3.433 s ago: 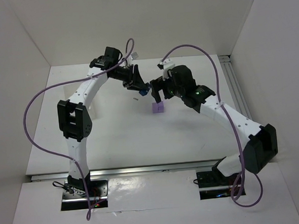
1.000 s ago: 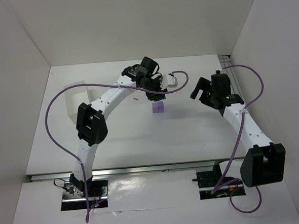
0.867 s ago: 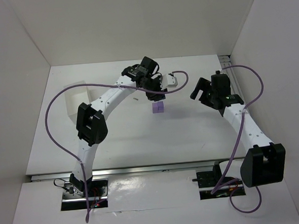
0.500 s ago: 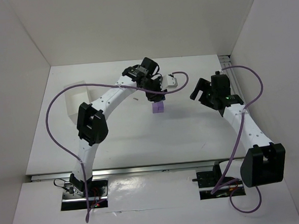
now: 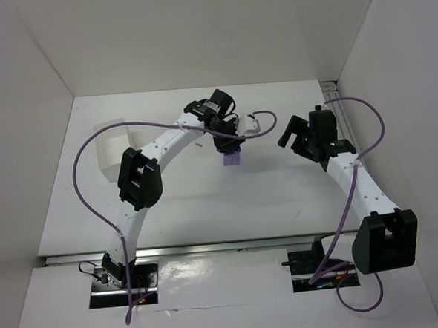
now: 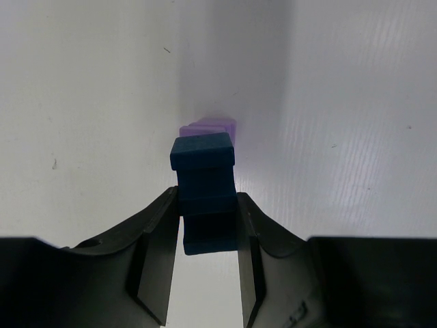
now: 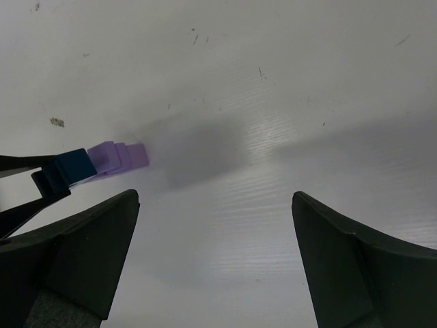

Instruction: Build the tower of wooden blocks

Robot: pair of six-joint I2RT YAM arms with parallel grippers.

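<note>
**Blue block brought over the purple stack**

Found the left gripper (image 6: 207,198) clamped on the dark blue block (image 6: 203,154), moved within the last second to just above the light-purple blocks (image 6: 212,127) at mid-table. Could not confirm contact. Judged close to placement, with release not yet made. Found the right gripper (image 7: 215,197) spread wide, grasping nothing, well apart. Noted a white tray (image 5: 107,134) at left, contents not discernible.

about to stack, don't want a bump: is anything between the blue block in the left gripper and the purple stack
Nothing visible. The left gripper holds the dark blue block close by the purple blocks, and no other object shows between them.
</note>
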